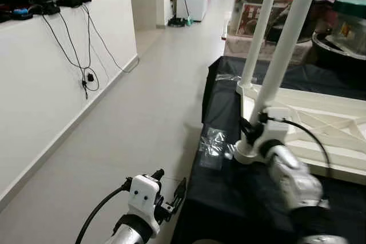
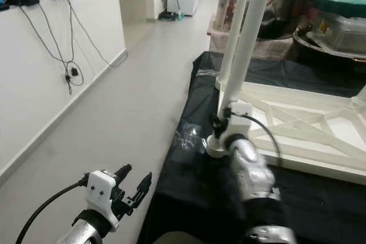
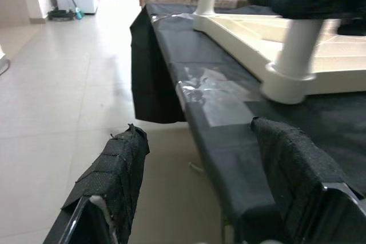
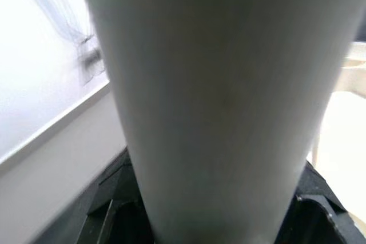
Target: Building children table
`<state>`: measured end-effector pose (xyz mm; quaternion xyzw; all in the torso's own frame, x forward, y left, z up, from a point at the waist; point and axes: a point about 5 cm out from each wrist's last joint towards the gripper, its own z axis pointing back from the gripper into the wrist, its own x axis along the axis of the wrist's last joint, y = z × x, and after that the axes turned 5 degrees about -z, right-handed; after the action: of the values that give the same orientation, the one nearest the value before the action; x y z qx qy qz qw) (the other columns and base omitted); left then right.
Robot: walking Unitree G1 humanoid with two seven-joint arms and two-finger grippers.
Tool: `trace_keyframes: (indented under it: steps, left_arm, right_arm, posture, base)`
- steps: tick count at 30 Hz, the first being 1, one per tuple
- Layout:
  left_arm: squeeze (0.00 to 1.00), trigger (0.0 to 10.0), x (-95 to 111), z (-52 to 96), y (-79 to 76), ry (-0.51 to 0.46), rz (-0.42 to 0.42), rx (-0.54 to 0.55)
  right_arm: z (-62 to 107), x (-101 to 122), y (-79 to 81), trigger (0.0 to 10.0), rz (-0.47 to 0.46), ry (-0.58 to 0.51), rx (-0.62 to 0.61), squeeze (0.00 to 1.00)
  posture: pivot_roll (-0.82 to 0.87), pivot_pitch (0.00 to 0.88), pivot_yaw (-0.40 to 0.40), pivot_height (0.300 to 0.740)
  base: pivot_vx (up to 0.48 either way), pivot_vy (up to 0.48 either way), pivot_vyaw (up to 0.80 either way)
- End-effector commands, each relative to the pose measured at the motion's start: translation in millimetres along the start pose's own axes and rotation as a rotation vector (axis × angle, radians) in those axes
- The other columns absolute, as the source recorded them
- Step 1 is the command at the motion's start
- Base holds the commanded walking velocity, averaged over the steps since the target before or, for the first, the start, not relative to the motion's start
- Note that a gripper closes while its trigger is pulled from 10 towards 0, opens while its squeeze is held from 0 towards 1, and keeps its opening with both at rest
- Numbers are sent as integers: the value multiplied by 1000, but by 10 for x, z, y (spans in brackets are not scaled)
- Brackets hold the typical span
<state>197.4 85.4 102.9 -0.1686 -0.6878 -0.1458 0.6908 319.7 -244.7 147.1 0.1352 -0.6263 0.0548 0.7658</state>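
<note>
Black-draped bench (image 1: 229, 198) beside tiled corridor, right half of frame; inverted white tabletop (image 1: 320, 121) on it at centre right.

Right gripper (image 1: 250, 130) clamped low on near leg (image 1: 280, 67), just above its flange at tabletop's near corner. Leg upright, long axis near vertical, free end tipped slightly toward upper right; far leg (image 1: 257, 32) parallel behind. Left gripper (image 1: 171, 190) at lower centre, off bench edge, fingers (image 3: 114, 170) apart, empty. Advice: keep leg square to socket, press or turn down evenly, steady tabletop with left.
</note>
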Motion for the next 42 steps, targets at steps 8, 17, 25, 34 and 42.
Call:
trace_keyframes:
  steps: [8, 17, 25, 34, 42]
  left_arm:
    - [0, 10000, -30, -2, 10, 18, 20, -8]
    - [0, 10000, -25, -4, 17, 16, 19, -6]
    - [0, 10000, -22, -11, 13, 15, 21, -5]
    - [0, 10000, -18, -15, 6, 15, 20, -4]
    - [0, 10000, -16, -19, 2, 14, 21, -1]
  right_arm:
    - [456, -301, -193, 0, 59, 366, 320, 0]
    - [794, -334, -205, 0, 228, 655, 634, 0]
    - [757, -242, -311, 0, 317, 694, 650, 0]
    - [345, -261, -286, 10000, 351, 542, 443, 0]
    - [152, -207, -255, 10000, 372, 449, 356, 639]
  posture:
    - [-20, 0, 14, 740]
    - [-18, 0, 13, 740]
    - [-19, 0, 8, 740]
    - [-11, 0, 1, 740]
    - [-7, 0, -2, 740]
  base:
    - [0, 0, 0]
    - [0, 0, 0]
    - [0, 0, 0]
    - [0, 0, 0]
    - [0, 0, 0]
